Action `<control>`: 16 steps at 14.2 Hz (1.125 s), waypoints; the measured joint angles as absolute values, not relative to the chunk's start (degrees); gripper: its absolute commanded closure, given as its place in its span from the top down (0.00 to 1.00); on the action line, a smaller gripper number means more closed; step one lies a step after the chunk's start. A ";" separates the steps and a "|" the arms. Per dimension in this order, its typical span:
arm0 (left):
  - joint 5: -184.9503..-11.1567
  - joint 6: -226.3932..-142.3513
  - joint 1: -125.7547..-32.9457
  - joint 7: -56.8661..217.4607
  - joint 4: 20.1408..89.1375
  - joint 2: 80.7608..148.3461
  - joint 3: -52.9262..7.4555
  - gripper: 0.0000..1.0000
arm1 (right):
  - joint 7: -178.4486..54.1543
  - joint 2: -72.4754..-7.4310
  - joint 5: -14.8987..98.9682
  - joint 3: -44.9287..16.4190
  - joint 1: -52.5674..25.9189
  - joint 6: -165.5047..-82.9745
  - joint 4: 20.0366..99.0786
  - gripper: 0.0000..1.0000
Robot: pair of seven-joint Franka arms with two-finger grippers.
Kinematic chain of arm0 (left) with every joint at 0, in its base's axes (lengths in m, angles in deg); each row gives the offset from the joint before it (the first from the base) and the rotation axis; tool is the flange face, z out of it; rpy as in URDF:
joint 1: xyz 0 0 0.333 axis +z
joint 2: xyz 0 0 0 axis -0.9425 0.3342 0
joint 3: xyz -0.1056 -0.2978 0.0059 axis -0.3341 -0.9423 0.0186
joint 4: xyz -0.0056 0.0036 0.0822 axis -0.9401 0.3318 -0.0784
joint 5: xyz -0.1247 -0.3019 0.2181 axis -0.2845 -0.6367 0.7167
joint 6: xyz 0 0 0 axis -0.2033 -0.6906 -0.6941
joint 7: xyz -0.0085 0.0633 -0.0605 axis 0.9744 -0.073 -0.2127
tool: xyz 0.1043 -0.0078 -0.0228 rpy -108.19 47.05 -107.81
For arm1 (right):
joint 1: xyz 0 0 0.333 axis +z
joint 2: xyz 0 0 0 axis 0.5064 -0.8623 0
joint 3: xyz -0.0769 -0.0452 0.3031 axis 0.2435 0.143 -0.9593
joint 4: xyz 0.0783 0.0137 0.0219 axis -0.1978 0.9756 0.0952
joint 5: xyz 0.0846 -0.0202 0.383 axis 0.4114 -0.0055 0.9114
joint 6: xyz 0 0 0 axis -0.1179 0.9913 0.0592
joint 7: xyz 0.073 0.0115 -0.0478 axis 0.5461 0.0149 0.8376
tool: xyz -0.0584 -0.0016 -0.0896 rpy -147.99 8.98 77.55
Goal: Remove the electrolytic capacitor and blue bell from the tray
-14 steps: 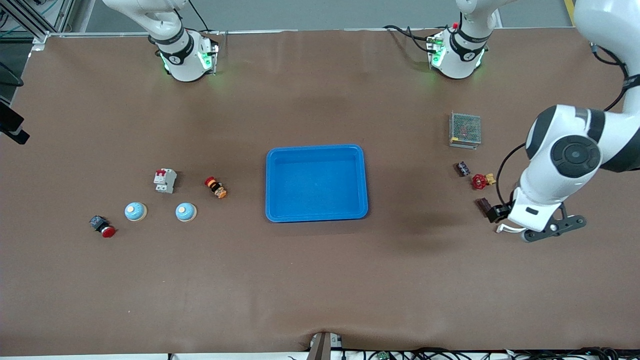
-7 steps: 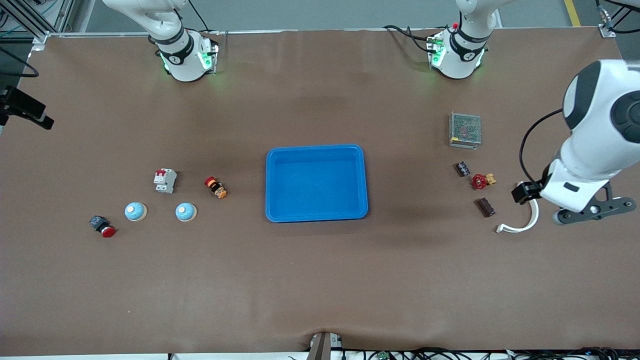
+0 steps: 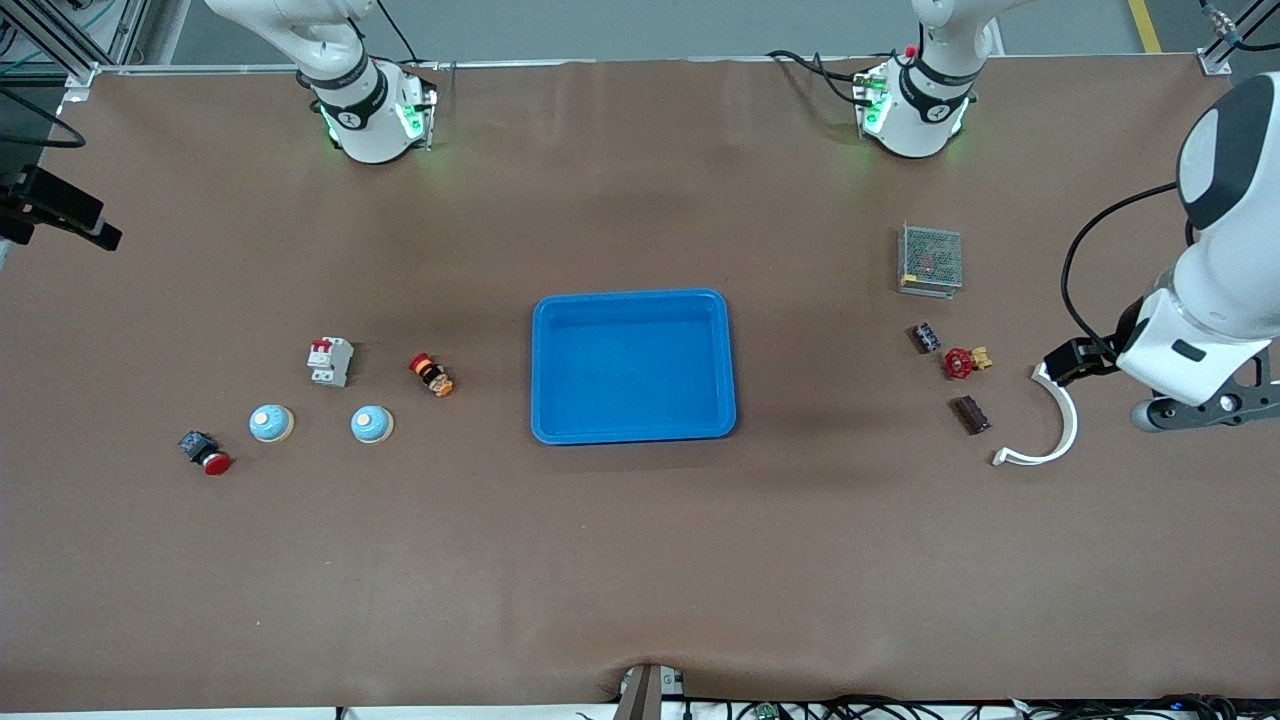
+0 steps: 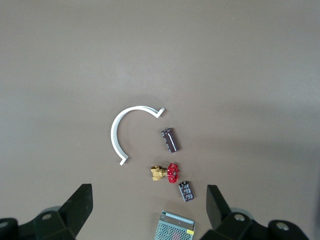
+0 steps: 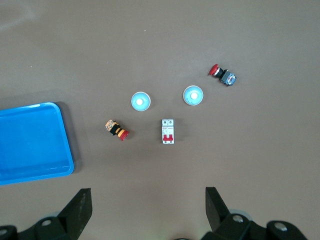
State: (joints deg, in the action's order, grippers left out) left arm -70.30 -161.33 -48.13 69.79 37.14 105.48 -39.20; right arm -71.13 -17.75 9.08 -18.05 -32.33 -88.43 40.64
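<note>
Two dark cylindrical capacitors lie toward the left arm's end of the table: one (image 3: 971, 414) (image 4: 170, 139) beside a white curved piece, and a smaller one (image 3: 927, 337) (image 4: 186, 191) farther from the front camera. Two light blue bells (image 3: 271, 423) (image 3: 371, 424) stand toward the right arm's end and also show in the right wrist view (image 5: 192, 96) (image 5: 140, 101). A blue tray (image 3: 632, 300) sits mid-table, empty. My left gripper (image 4: 148, 212) is open and empty, high over the table's end past the curved piece. My right gripper (image 5: 147, 210) is open and empty, high above the bells' area.
Near the capacitors are a white curved piece (image 3: 1050, 435), a red-handled brass valve (image 3: 962, 361) and a mesh-covered box (image 3: 931, 258). Near the bells are a white breaker (image 3: 330, 361), an orange and red button (image 3: 431, 375) and a red push button (image 3: 205, 452).
My left arm has swung away from the capacitors toward its end of the table, uncovering the white curved piece. A dark part of my right arm has moved farther into view at the table's edge.
</note>
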 measured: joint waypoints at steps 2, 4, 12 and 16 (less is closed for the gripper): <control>-74.30 -160.55 -50.28 70.91 36.97 103.57 -35.89 1.00 | -71.13 -17.75 9.08 -18.05 -32.33 -88.32 40.65 1.00; -79.46 -160.02 -53.87 72.00 36.99 101.68 -30.28 1.00 | -71.13 -17.75 9.08 -18.09 -32.33 -88.30 40.65 1.00; -89.13 -157.94 -67.31 88.30 40.63 92.42 -6.07 1.00 | -71.10 -17.76 8.75 -18.14 -32.32 -87.76 40.66 1.00; -89.13 -154.04 -70.08 88.21 42.27 88.03 -5.74 1.00 | -70.21 -17.77 6.52 -18.33 -32.20 -87.59 40.66 1.00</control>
State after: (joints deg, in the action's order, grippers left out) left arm -89.13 -154.04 -70.08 88.21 42.27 88.03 -5.74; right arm -70.21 -17.77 6.52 -18.33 -32.20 -87.59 40.66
